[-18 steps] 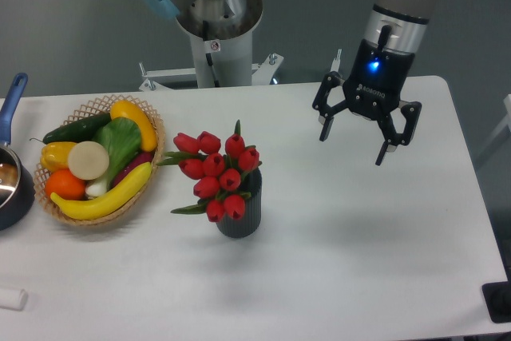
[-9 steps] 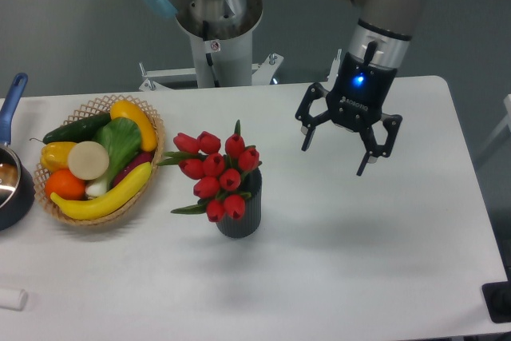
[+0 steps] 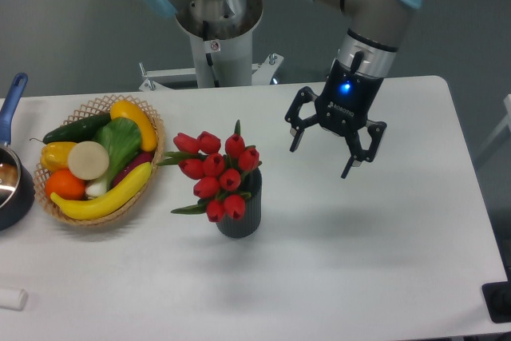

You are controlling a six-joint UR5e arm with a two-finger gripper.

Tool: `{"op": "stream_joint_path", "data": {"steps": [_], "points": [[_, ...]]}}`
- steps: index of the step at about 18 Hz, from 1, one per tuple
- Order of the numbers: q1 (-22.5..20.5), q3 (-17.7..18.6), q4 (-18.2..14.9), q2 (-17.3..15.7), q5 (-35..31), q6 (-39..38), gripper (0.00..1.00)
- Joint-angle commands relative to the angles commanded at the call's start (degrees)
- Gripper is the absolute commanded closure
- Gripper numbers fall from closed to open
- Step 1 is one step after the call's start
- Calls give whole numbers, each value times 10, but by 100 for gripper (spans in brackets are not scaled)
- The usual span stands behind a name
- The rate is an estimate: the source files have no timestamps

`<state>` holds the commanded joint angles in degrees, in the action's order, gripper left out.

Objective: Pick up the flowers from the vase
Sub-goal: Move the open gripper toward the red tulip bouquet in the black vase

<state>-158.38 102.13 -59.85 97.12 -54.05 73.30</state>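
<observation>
Leftward and a little lower than a second ago, the tool (image 3: 326, 149) now hangs near the flowers (image 3: 215, 172) but apart from them, off to their right above the bench (image 3: 375, 253). Nothing of the task is done yet — the red bunch sits upright in the vase (image 3: 239, 215), untouched. Approach, grasp and lift all remain. Its fingers are spread wide and hold nothing — they touch neither blooms nor vase

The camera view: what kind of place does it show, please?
Probably a robotics lab, not a home: a robot arm's gripper hangs open over a plain white table set with props, a vase of flowers and a wicker basket of fruit and vegetables.
</observation>
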Motion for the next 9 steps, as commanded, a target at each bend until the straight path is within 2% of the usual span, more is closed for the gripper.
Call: {"op": "stream_joint_path", "data": {"steps": [2,9], "points": [[8,4,-2,-5,1,3,0],[15,80,-1,-49,14,64,0]]}}
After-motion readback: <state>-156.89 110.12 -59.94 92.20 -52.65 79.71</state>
